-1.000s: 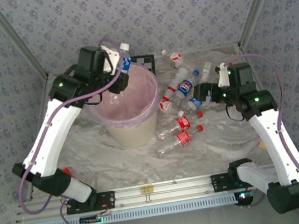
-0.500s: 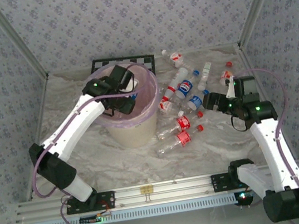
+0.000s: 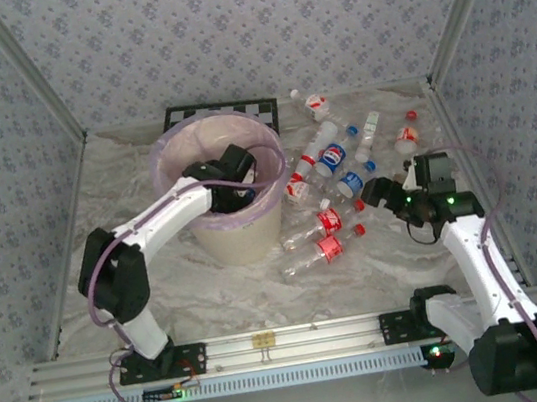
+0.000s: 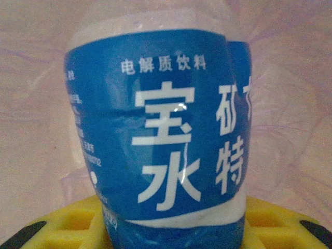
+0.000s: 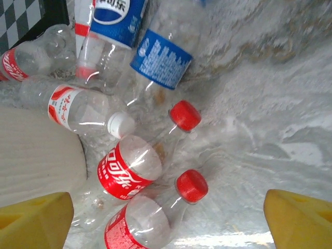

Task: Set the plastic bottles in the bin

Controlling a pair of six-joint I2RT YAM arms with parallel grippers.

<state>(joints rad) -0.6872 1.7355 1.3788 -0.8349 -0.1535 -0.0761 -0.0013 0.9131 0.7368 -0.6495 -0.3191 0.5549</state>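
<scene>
Your left jaws are closed partway on a blue-labelled bottle point(image 4: 161, 129). Its body stands up between the yellow pads point(image 4: 270, 220), hard against the wrist camera. Just beyond the jaws, behind the bottle, is the pink bag point(image 4: 295, 104) lining the bin point(image 3: 239, 241). From above, these jaws sit down inside the bin's mouth. I judge the step in hand on this side to be the release, since the bottle is already inside the liner. Open the jaws enough for it to fall free, then lift straight up clear of the rim before you swing away, or a pad may catch the bag.

Your right jaws stand wide and hold nothing. Their pads point(image 5: 31, 220) show at the bottom corners of the wrist view with a red-labelled bottle partly between them and bare worktop only on the side away from the bin. Ahead of the jaws, nearer the pad on the bin's side, lie two red-labelled bottles close against each other. These are the near bottle point(image 5: 137, 228) and the second bottle point(image 5: 132, 168), each with its red cap pointing toward the other pad. Farther out lie a white-capped bottle point(image 5: 83, 111) and then a bottle with a blue wrap point(image 5: 161, 59). The bin's cream wall lies just outside the pad on that side.

This arm looks set for the next pick. Bring the jaws down across the near bottle's body, not its cap. Keep them square to it, because the second bottle lies so close that a slanted approach would likely roll it.
</scene>
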